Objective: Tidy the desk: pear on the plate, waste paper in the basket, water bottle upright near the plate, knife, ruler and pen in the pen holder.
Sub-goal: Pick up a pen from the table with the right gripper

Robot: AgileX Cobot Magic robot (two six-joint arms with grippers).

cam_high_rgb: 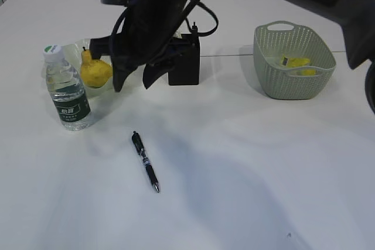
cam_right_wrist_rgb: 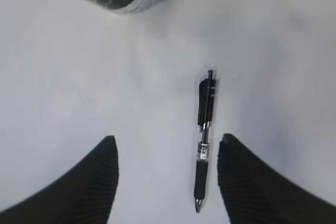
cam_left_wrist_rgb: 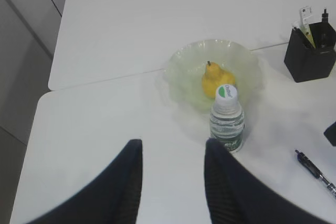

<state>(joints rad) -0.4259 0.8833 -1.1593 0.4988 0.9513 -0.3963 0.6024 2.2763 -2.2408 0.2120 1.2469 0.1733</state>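
Pear (cam_high_rgb: 95, 69) on plate (cam_left_wrist_rgb: 181, 66); pen (cam_high_rgb: 145, 161) before, maybe right

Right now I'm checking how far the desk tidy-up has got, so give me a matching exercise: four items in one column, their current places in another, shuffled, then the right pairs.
Items:
1. pear
2. pen
3. waste paper
4. water bottle

Places:
A. inside the grey-green basket
B. lying flat on the bare desk
C. on the pale green plate
D. standing upright just in front of the plate

Pairs: 1-C, 2-B, 3-A, 4-D
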